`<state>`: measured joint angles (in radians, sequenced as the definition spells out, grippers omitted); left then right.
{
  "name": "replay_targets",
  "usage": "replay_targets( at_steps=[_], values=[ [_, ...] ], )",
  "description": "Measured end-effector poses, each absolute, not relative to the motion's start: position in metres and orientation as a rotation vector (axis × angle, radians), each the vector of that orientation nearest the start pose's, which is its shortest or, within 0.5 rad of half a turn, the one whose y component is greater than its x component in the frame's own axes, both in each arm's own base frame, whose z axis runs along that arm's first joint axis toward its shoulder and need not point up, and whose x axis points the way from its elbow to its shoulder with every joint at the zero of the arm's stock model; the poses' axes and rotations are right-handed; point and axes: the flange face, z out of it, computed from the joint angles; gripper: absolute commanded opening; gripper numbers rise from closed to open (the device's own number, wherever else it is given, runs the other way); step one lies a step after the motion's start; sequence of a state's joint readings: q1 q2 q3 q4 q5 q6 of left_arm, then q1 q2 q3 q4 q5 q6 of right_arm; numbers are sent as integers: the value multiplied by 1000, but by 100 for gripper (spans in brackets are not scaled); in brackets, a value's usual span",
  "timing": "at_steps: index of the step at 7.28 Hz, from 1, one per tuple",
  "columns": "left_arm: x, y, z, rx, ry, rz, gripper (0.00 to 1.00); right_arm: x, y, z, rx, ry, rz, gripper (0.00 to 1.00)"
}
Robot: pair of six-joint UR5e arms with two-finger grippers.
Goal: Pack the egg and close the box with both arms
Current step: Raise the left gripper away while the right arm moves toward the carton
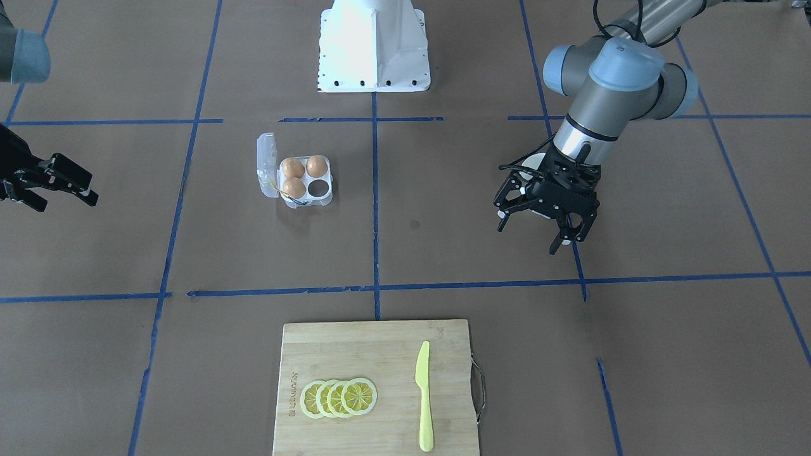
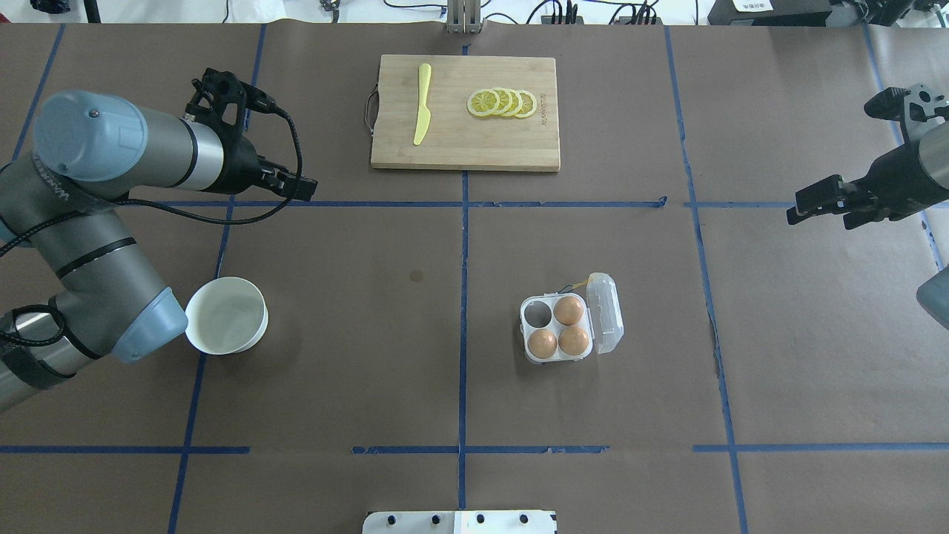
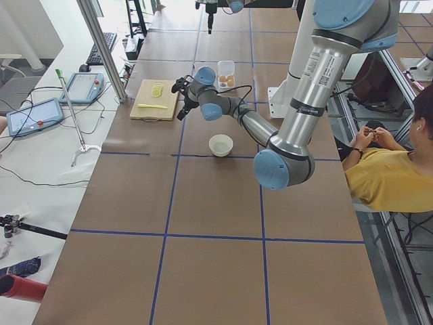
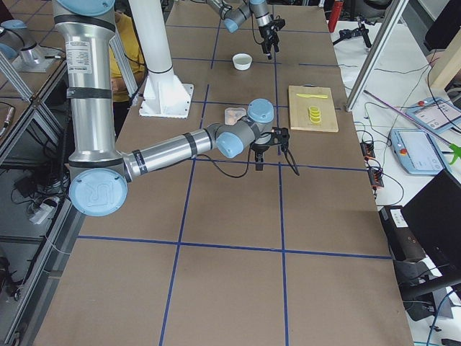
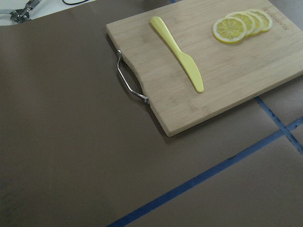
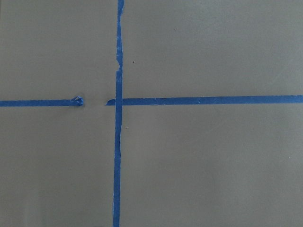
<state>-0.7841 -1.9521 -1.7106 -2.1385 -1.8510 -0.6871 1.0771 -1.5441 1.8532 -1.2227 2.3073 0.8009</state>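
Clear plastic, the box [image 2: 606, 315] lies with its lid open near the worktop's middle, slightly toward the right edge. We count three brown eggs [image 2: 569, 310] in its cells and one cell bare. Near the left edge stands a white bowl [image 2: 226, 315]. At the far edge a wooden board [image 2: 474, 144] carries lemon slices [image 2: 504, 102], a yellow knife [image 2: 422, 104] and a mark we cannot read. The left gripper [image 1: 535, 233] and right gripper [image 1: 63, 193] hang with jaws apart, holding nothing.

brand mark [image 1: 293, 404] on cutting board [image 1: 380, 354], too small to read
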Motion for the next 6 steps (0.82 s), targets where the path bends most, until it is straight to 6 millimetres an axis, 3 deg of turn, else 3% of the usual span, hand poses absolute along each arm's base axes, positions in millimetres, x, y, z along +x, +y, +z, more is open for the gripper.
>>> replay_targets(
  at_steps=[2,6],
  values=[
    [345,-524,336,593,902,223,100,-196,-476,463,65,-942,53,100],
    [300,-539,352,536,827,203,100,-242,-453,448,57,-977,73,100]
  ],
)
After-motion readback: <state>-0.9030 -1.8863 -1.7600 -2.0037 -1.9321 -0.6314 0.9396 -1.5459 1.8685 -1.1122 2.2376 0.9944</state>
